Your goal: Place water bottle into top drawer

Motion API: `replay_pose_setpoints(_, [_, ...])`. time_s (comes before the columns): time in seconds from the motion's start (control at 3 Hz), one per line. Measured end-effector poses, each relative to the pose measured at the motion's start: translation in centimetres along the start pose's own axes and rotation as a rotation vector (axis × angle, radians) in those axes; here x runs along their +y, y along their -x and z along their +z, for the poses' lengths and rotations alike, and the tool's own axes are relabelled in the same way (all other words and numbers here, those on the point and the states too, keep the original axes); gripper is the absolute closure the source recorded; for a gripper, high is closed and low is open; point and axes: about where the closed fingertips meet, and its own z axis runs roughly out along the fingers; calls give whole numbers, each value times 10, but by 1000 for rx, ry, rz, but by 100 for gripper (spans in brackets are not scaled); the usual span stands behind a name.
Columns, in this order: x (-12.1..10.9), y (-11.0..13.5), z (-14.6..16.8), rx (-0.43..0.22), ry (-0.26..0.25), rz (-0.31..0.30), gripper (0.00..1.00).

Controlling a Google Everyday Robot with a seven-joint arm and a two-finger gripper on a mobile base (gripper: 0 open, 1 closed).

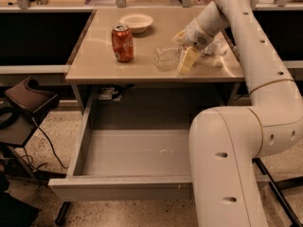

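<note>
The water bottle (166,57), clear and ribbed, lies on its side on the beige table (94,63), right of centre. My gripper (186,58) reaches down from the right and sits right against the bottle's right end, low over the tabletop. The top drawer (118,188) is pulled fully open below the table, and its grey inside (137,152) holds nothing. My arm's large white body hides the drawer's right part.
A red soda can (122,42) stands on the table left of the bottle. A white bowl (136,21) sits at the back. A pale crumpled object (216,49) lies behind my wrist. A dark seat with cables (28,100) stands to the drawer's left.
</note>
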Motion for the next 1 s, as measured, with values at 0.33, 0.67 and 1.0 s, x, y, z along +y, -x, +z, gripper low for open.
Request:
replay_pose_setpoints(0.33, [-7,2,5,-9,-21,1,19])
replay_pose_setpoints(0.67, [-7,2,5,-9,-21,1,42])
replay_pose_setpoints(1.0, [-11,12,-2,-22,-48,-9,66])
